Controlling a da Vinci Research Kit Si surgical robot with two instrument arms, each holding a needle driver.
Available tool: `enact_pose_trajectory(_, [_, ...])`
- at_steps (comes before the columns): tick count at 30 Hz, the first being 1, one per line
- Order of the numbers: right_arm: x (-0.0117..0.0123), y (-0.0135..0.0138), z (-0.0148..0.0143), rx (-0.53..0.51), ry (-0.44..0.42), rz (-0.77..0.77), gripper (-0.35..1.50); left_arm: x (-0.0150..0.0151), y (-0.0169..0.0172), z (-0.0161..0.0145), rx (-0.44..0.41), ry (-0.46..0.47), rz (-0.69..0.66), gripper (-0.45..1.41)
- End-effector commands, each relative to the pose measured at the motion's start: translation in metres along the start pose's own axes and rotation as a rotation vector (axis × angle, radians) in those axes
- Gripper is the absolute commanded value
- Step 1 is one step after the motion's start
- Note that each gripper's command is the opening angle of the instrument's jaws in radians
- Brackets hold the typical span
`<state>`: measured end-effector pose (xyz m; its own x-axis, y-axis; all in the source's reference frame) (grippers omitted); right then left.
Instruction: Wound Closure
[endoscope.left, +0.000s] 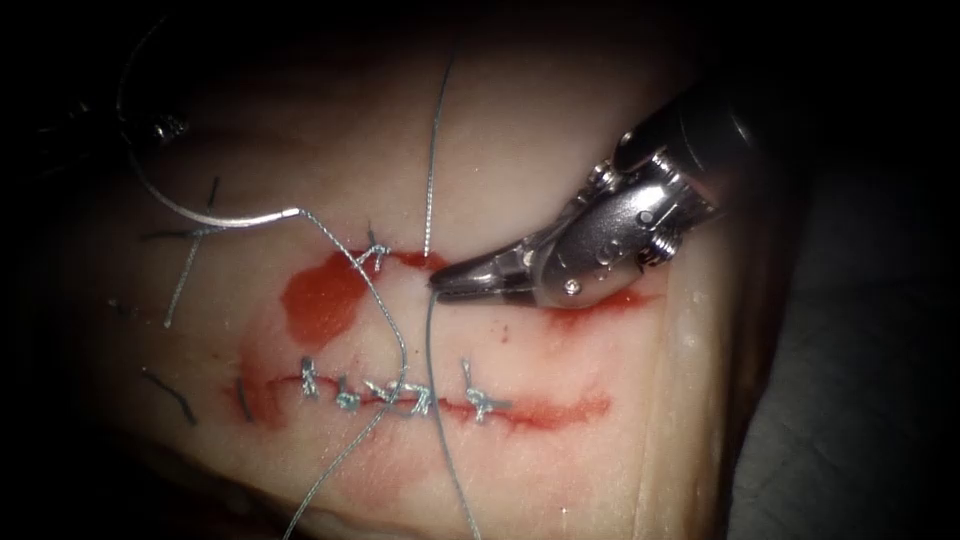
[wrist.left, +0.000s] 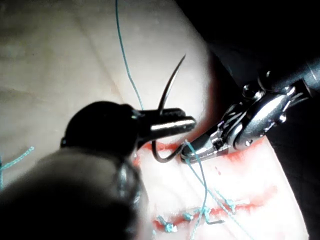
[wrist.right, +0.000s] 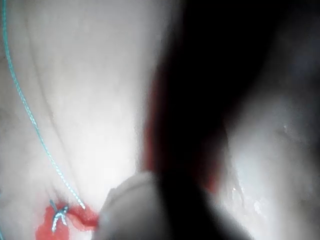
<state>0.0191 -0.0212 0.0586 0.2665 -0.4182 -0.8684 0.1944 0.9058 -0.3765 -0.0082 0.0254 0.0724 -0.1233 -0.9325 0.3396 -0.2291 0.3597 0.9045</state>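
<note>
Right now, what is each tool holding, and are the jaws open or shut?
Left tool: shut on the needle, about mid-curve, needle clear of the tissue.
Right tool: shut on the thread at the upper cut.

No words, labels, brand marks, numbers or signs can be read anywhere in these pictures, neither on the tools nor on the tissue.
</note>
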Motion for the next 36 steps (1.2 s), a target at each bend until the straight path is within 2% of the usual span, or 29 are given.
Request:
enact_pose_trajectory(1, [-0.0001,-0.0002,0.0001,-0.003,-0.001,-0.004,-0.35,0.0,0.0006,0.0004,0.0,0.0,0.002,-0.45])
enact_pose_trajectory(3, [0.0,-0.0005,-0.0013,-0.008,-0.009,-0.012,-0.35,0.0,0.0006,0.0004,0.0,0.0,0.002,-0.45])
enact_pose_trajectory(5, [0.0003,-0.0006,-0.004,-0.023,-0.033,-0.021,-0.35,0.0,0.0006,0.0004,0.0,0.0,0.002,-0.45])
enact_pose_trajectory(7, [0.0004,-0.0006,-0.0049,-0.03,-0.044,-0.023,-0.35,0.0,0.0006,0.0004,0.0,0.0,0.002,-0.45])
enact_pose_trajectory(13, [0.0012,-0.0005,-0.0112,-0.065,-0.121,-0.056,-0.35,0.0,0.0006,0.0004,0.001,0.0,0.002,-0.45])
enact_pose_trajectory(14, [0.0016,-0.0008,-0.0148,-0.084,-0.18,-0.088,-0.35,0.0001,0.0006,0.0003,0.001,0.0,-0.003,-0.45])
enact_pose_trajectory(15, [0.0016,-0.0008,-0.0148,-0.084,-0.18,-0.088,-0.35,0.0001,0.0006,0.0003,0.001,0.0,-0.003,-0.45])
enact_pose_trajectory(18, [0.0017,-0.0013,-0.0177,-0.098,-0.218,-0.099,-0.35,0.0002,0.0008,0.0003,-0.001,0.004,-0.001,-0.45])
enact_pose_trajectory(21, [0.0014,-0.0027,-0.0222,-0.083,-0.342,-0.125,-0.35,0.0003,0.0011,0.0002,0.0,0.005,-0.009,-0.45])
enact_pose_trajectory(25, [0.0009,-0.0038,-0.0258,-0.077,-0.448,-0.151,-0.35,0.0004,0.0013,0.0002,-0.001,0.005,-0.013,-0.45])
enact_pose_trajectory(28, [0.0001,-0.0051,-0.0293,-0.026,-0.543,-0.171,-0.35,0.0005,0.0013,0.0003,-0.001,0.005,-0.013,-0.45])
enact_pose_trajectory(29, [0.0001,-0.0051,-0.0293,-0.026,-0.543,-0.171,-0.35,0.0005,0.0013,0.0003,-0.001,0.005,-0.013,-0.45])
enact_pose_trajectory(32, [-0.0013,-0.0071,-0.0324,0.066,-0.66,-0.205,-0.35,0.0005,0.0013,0.0003,-0.003,0.007,-0.019,-0.45])
enact_pose_trajectory(33, [-0.0013,-0.0071,-0.0324,0.066,-0.66,-0.205,-0.35,0.0005,0.0013,0.0003,-0.003,0.007,-0.019,-0.45])
enact_pose_trajectory(36, [-0.0029,-0.0088,-0.0353,0.194,-0.785,-0.251,-0.35,0.0005,0.0013,0.0003,-0.003,0.007,-0.019,-0.45])
